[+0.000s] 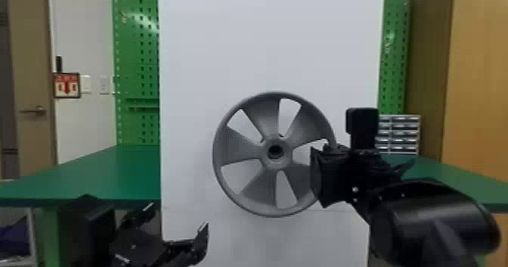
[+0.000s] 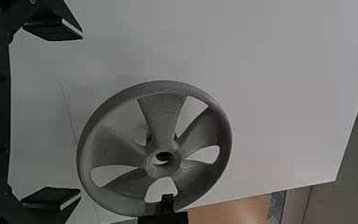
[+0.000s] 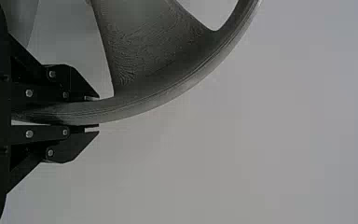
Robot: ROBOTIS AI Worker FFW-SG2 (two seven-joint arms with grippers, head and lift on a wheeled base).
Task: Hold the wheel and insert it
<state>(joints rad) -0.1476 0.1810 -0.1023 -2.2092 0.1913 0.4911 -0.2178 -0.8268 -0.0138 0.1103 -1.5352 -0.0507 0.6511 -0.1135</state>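
My left claw [image 1: 178,216] sits low, its fingers spread wide around nothing. My right claw [image 1: 319,177] is clamped on the rim of the grey five-spoked wheel [image 1: 242,149], which stands upright, its hub to the left of that grip. Behind it I see a white panel [image 1: 196,58], then green pegboard [image 1: 136,47].
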